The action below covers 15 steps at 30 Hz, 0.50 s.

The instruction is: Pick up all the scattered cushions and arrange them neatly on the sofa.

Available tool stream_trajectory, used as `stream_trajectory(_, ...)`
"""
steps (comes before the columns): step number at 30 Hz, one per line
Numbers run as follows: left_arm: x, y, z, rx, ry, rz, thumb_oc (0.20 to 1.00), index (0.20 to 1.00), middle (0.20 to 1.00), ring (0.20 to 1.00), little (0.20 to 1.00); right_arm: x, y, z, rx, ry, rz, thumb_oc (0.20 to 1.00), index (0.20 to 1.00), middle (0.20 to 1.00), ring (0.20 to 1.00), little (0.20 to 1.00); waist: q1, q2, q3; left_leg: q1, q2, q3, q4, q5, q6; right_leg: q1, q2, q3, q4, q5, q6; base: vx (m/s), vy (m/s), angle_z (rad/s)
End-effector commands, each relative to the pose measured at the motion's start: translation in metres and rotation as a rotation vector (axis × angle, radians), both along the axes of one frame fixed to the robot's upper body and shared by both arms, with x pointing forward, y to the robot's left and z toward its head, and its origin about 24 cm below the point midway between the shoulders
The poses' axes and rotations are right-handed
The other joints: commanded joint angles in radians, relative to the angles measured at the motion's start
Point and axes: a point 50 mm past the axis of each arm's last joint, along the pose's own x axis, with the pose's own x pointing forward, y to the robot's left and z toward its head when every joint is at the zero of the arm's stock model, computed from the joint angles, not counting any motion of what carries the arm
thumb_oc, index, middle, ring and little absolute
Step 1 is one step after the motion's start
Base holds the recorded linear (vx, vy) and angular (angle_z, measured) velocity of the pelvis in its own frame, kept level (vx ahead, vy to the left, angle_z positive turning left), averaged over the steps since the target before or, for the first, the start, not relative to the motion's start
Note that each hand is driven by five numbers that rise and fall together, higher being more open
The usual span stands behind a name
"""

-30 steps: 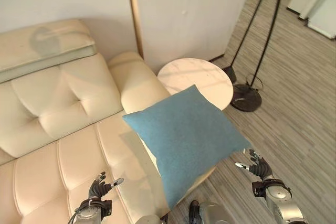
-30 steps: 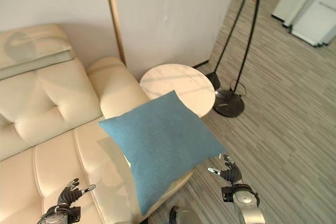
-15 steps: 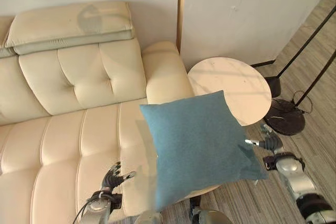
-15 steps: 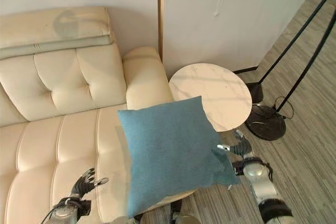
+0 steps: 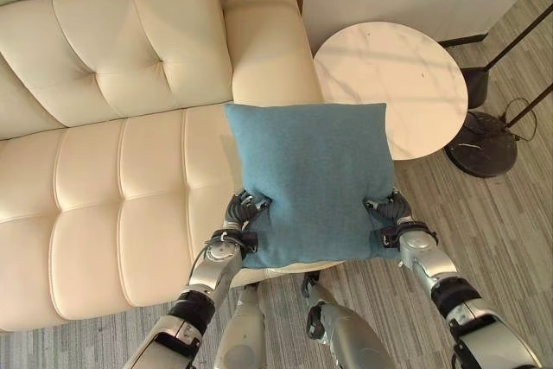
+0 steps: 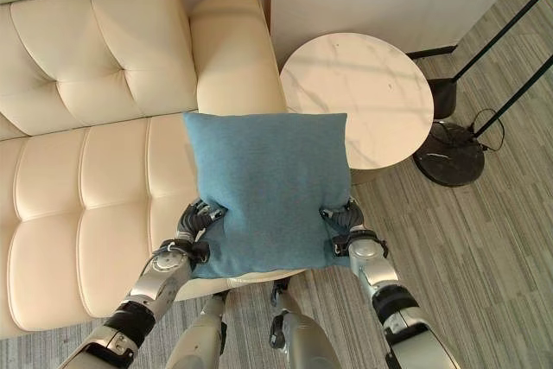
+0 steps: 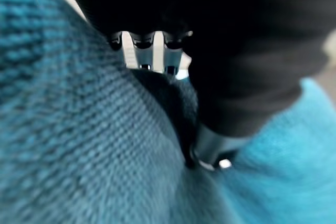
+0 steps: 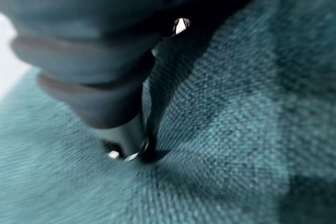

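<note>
A blue cushion [image 5: 307, 179] is being held up w/ both hands over the front edge of the cream leather sofa [image 5: 104, 170], near its armrest [image 5: 263, 41]. The left robot hand [image 5: 242, 218] is being pressed into the cushion's lower left edge, fingers curled into the fabric; in the left wrist view the fingers [image 7: 142, 45] and thumb are being seen pinching a fold of the blue weave. The right robot hand [image 5: 390, 216] is being clamped on the lower right edge likewise, w/ the thumb [image 8: 123, 140] sunk into the cloth in the right wrist view. The cushion is being kept roughly flat-on to the head camera, top edge level, clear of the seat. A round marble side table [image 5: 393, 84] is standing just beside the armrest, and a floor lamp base [image 5: 482, 144] is sitting near it on the striped grey floor [image 5: 510, 231].
</note>
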Motion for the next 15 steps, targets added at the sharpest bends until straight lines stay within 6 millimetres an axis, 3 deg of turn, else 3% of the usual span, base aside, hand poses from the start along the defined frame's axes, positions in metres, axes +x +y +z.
stream_trajectory(1,0.004,-0.02,0.024,-0.06,-0.14,-0.086,0.2,0.2,0.2,0.2,0.2,-0.006,0.059,0.01,0.202,-0.097,0.204,0.2,0.2,0.2,0.2,0.2,-0.002,-0.037,-0.075,0.06,-0.06,0.037,-0.006,-0.083,0.034,0.014,-0.074,0.05,0.079,-0.133,0.105,0.03,0.123,-0.03)
stream_trajectory(11,-0.047,0.034,0.023,-0.015,-0.166,-0.01,0.2,0.2,0.2,0.2,0.2,-0.048,0.046,0.045,0.266,-0.298,0.287,0.2,0.2,0.2,0.2,0.2,-0.025,-0.031,-0.148,0.154,-0.085,0.089,0.049,-0.165,0.079,0.093,-0.106,0.114,0.085,-0.114,0.136,0.01,0.175,-0.16)
stream_trajectory(12,-0.056,0.044,0.032,-0.003,-0.206,0.01,0.2,0.2,0.2,0.2,0.2,-0.055,0.053,0.053,0.321,-0.339,0.326,0.2,0.2,0.2,0.2,0.2,-0.026,-0.034,-0.147,0.157,-0.099,0.115,0.068,-0.178,0.093,0.075,-0.114,0.146,0.087,-0.078,0.158,-0.16,0.253,-0.19)
stream_trajectory(15,-0.059,0.048,0.035,0.002,-0.223,0.024,0.2,0.2,0.2,0.2,0.2,-0.057,0.059,0.058,0.342,-0.359,0.356,0.2,0.2,0.2,0.2,0.2,-0.024,-0.037,-0.143,0.154,-0.105,0.13,0.076,-0.179,0.101,0.058,-0.12,0.161,0.094,-0.056,0.181,-0.18,0.155,-0.47)
